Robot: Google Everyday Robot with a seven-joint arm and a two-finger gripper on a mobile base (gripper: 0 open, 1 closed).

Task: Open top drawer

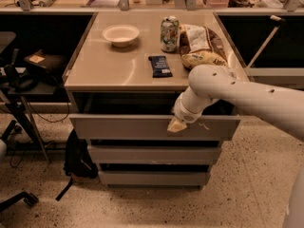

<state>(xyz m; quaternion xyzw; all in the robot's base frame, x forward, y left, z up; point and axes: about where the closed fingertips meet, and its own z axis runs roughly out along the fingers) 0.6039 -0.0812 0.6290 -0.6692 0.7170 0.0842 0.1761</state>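
The top drawer (123, 127) is the widest grey front under the tan cabinet top (109, 70), with small white scuff marks (204, 126) right of centre. It stands out from the cabinet, with a dark gap above and behind its front. My gripper (176, 125), a tan tip on the end of my white arm (228, 91), rests at the upper edge of this front, just right of centre. The inside of the drawer is hidden in shadow.
On the cabinet top are a white bowl (121, 33), a can (169, 33), a chip bag (202, 46) and a dark snack bar (160, 65). Two narrower drawer fronts (154, 154) lie below. A black bag (78, 156) and chair (19, 84) stand at the left.
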